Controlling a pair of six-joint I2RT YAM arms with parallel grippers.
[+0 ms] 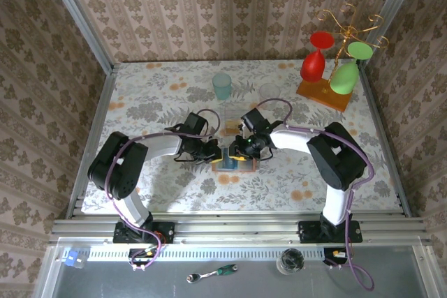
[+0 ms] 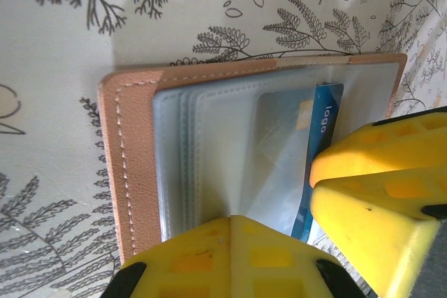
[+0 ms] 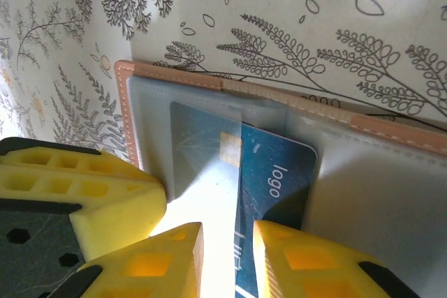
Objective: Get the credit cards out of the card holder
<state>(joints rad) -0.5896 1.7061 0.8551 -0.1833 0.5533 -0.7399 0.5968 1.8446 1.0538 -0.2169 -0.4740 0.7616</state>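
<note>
card holder (image 3: 126,113) open, blue card (image 3: 276,172) edge under right claw (image 3: 227,236)

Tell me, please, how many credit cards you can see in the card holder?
1: a blue card, partly slid out of a clear sleeve in the open card holder lying on the table. More cards may be hidden in the other sleeves.

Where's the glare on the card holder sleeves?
Right wrist: blown-out white patch on the clear sleeve beside the blue card. Left wrist: milky sheen over the sleeves, logo print readable. Top external: even light, card holder tiny and mostly hidden.
</note>
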